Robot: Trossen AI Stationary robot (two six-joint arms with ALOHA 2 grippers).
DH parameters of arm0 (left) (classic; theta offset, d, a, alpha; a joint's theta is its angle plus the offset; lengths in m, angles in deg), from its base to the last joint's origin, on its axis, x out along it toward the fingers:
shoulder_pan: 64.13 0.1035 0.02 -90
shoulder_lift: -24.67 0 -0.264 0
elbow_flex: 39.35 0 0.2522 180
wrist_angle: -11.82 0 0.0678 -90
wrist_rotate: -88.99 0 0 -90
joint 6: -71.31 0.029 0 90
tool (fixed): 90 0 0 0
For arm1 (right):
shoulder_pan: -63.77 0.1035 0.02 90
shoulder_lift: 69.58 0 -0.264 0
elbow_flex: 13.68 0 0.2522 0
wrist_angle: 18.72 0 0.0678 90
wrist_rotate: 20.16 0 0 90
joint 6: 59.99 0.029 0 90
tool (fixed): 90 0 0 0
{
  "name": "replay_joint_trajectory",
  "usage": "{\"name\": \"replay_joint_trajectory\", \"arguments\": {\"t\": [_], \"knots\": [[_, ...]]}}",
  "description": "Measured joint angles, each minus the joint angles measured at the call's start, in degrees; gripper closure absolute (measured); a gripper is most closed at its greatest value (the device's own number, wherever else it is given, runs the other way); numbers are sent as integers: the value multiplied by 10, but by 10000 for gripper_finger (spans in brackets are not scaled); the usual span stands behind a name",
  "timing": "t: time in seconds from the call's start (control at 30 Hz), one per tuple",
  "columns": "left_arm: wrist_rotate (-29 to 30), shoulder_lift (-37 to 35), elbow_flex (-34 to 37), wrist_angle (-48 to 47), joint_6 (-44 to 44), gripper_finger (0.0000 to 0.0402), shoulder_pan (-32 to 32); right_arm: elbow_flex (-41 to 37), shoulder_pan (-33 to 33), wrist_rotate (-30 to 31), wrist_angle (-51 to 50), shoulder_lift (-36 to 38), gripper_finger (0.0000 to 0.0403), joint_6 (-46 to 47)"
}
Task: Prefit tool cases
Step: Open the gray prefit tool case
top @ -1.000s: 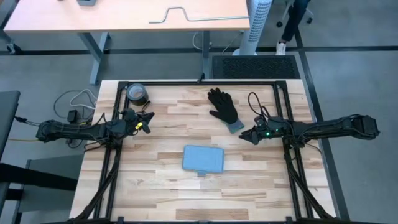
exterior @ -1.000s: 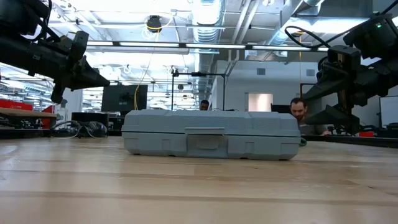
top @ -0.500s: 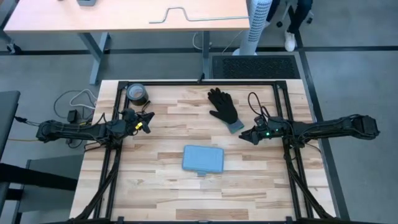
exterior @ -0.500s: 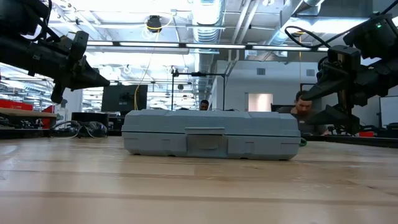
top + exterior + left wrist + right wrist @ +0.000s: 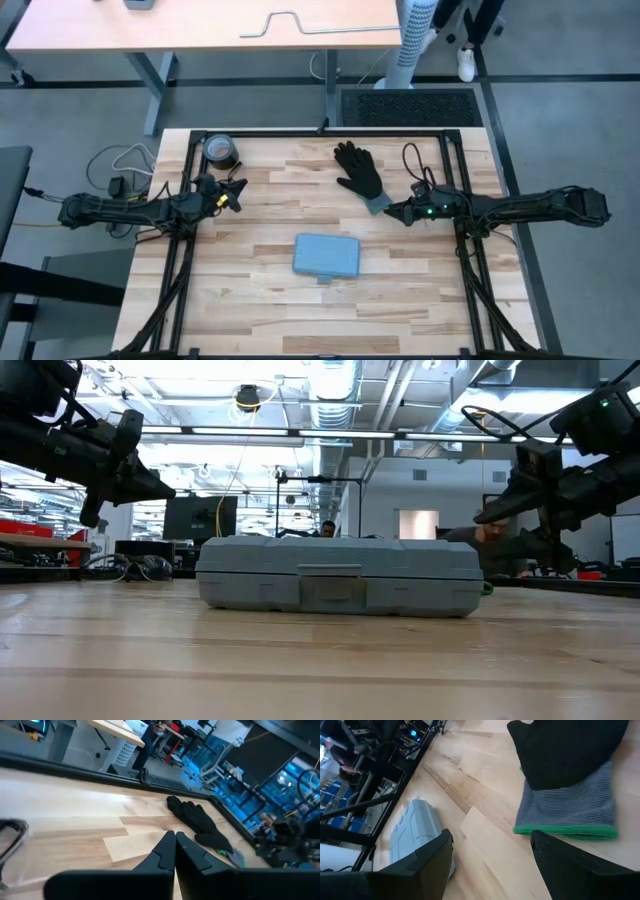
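The blue-grey tool case (image 5: 327,257) lies shut and flat on the wooden table, near its middle; it also shows in the low view (image 5: 340,575) and the right wrist view (image 5: 417,832). My left gripper (image 5: 240,188) hovers shut at the table's left side, above the wood (image 5: 175,837), far from the case. My right gripper (image 5: 390,212) hovers open at the right side (image 5: 492,840), just short of the black glove's striped cuff (image 5: 565,815), with nothing between its fingers.
A black glove (image 5: 358,172) lies at the far middle of the table, and a dark tape roll (image 5: 220,151) sits at the far left corner. Black frame rails (image 5: 460,250) run along the table's sides. A person (image 5: 487,535) shows in the room behind.
My right gripper has shifted a little toward the table's far edge, closer to the glove's cuff. The case has not moved.
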Motion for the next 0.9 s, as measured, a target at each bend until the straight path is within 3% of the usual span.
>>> {"name": "replay_joint_trajectory", "arguments": {"t": [0.23, 0.47, 0.9], "knots": [[0, 0, 0, 0, -96, 402, 0, 0, 10, -15, 2, 0, 128, 106], [-4, 0, 0, 1, -96, 402, 0, 0, 16, -18, 59, 0, 128, 89], [-175, 0, 0, 2, -56, 402, 0, 0, -18, 4, 134, 0, 128, 122]]}}
